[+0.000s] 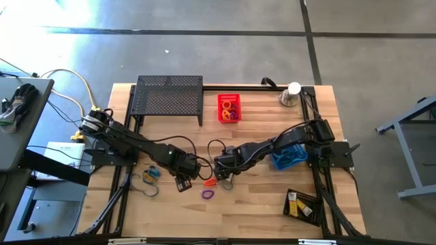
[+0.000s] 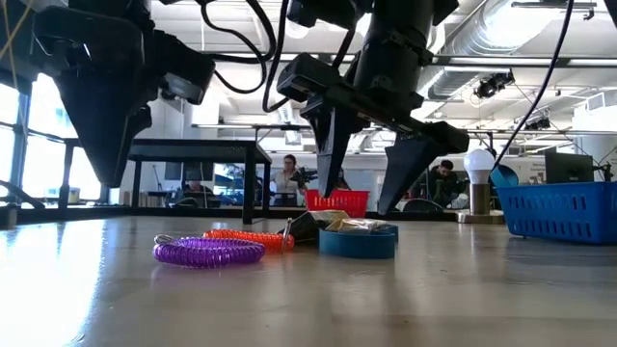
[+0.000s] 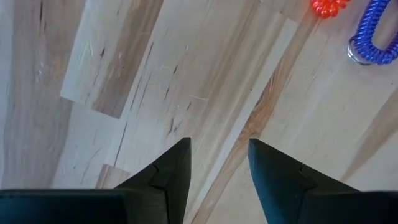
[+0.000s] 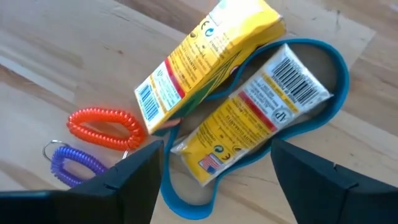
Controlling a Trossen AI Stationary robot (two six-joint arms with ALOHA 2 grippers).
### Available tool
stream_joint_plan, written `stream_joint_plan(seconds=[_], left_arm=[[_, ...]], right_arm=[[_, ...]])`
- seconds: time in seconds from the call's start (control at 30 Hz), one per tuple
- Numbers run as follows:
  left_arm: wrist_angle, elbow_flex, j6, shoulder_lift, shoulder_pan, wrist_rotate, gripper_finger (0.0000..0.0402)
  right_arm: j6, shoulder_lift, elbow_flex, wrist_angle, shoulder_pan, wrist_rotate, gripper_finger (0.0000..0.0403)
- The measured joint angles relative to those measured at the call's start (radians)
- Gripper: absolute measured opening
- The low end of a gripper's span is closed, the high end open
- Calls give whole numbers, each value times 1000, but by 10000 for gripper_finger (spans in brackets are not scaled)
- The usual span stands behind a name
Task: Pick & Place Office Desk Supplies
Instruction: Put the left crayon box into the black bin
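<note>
Two yellow boxes (image 4: pixel 211 68) lie side by side, one inside a blue band (image 4: pixel 323 112) and the other over its edge, at centre frame of the right wrist view; barcodes and small recycling marks show on their white panels, but the print is too fine to read, no brand to call. The right gripper (image 4: pixel 214 180) hangs just above them, fingers spread wide, grasping nothing. An orange coil (image 4: pixel 106 127) sits at lower left of that frame, touching the upper box's corner, and a purple coil (image 4: pixel 74 163) with a metal ring is partly cut off behind the left finger. In the low view the right gripper (image 2: pixel 371 198) stands over the pile mid-frame, tips clear of the table (image 2: pixel 482 289). The left gripper (image 3: pixel 217 165) hovers over bare wood, fingers parted and empty, its base cut off at the bottom edge. In the overhead view it sits left of centre (image 1: pixel 182 182), with a red bin (image 1: pixel 229 107) of loops at upper centre, a blue bin (image 1: pixel 289 156) half hidden under the right arm, and a black tray (image 1: pixel 303 204) of more boxes at lower right.
</note>
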Motion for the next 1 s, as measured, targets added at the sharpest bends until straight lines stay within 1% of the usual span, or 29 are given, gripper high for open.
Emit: stream_joint_plan(seconds=[0.17, 0.37, 0.5, 1.0], left_arm=[[-10, 0, 0, 0, 0, 0, 153], [-21, 0, -1, 0, 0, -12, 153], [-20, 0, 1, 0, -2, -23, 153], [-46, 0, 5, 0, -2, -39, 153]], right_arm=[[0, 0, 0, -24, -2, -36, 282], [0, 17, -1, -30, -1, -28, 281], [5, 35, 1, -2, -7, -21, 281], [7, 86, 2, 14, -13, -34, 281]])
